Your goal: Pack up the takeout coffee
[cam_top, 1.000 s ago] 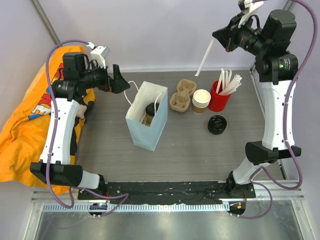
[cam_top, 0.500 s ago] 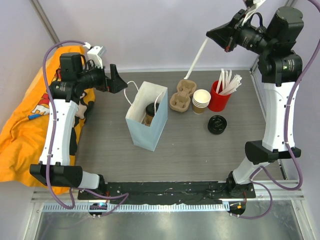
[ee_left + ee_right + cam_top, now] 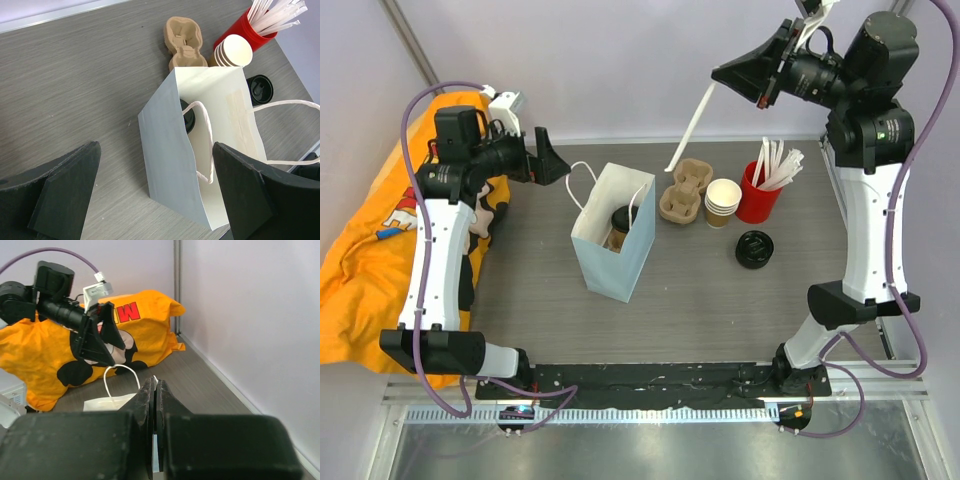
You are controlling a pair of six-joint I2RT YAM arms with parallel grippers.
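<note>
Right tool (image 3: 722, 76), clenched on a long white paper-wrapped straw (image 3: 690, 128) slanting down and leftward, high to the rear right of the small brown kraft paper cup with black lid (image 3: 620, 222), upright inside the open white paper bag (image 3: 605, 268); released left tool (image 3: 552, 165) hovers nearer

Red letters "MI" on orange cloth (image 3: 150, 315); rest of print hidden.

The coffee (image 3: 620, 222) stands inside the bag (image 3: 605, 262) on the counter (image 3: 700, 300). Raised right fingers (image 3: 745, 72) pinch a straw (image 3: 688, 132) slanting toward the carrier (image 3: 685, 192). The left fingers (image 3: 550, 160) gape beside the bag's handle.
</note>
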